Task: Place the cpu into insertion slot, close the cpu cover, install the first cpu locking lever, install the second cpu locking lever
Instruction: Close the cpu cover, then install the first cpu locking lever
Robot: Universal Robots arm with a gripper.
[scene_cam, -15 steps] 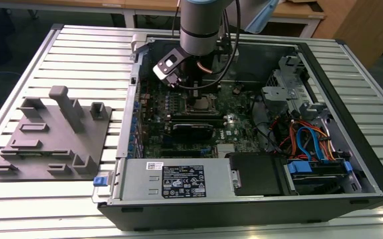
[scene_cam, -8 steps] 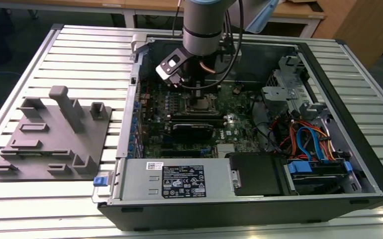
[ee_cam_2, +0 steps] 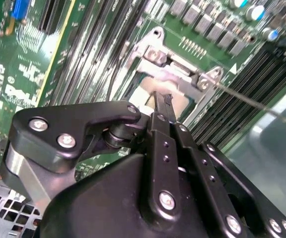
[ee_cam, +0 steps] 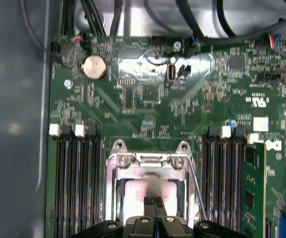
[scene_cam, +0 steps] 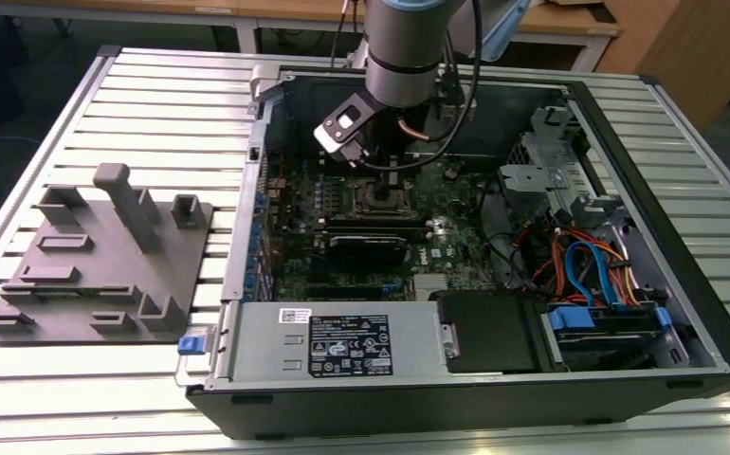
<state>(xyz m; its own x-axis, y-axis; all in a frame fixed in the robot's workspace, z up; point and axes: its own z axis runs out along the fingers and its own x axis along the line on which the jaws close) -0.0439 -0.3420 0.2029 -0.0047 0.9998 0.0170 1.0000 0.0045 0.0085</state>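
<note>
Black metal fingers (ee_cam: 151,204) of the gripper (ee_cam: 154,201) are pressed together, apparently to push rather than grasp, tips just above the dull silver-grey square cpu (ee_cam: 138,191) seated in the metal-edged black insertion slot (scene_cam: 384,201).

One cpu (ee_cam: 142,191) and one cpu cover (ee_cam: 112,193) are showing, two memory-slot banks (ee_cam: 76,183) flanking them (one coin battery (ee_cam: 94,66) too).

a slatted metal table (scene_cam: 163,90) carries an open computer case (scene_cam: 466,403) on the exterior view's right and a grey moulded fixture (scene_cam: 87,284) just beside it, on the left.
</note>
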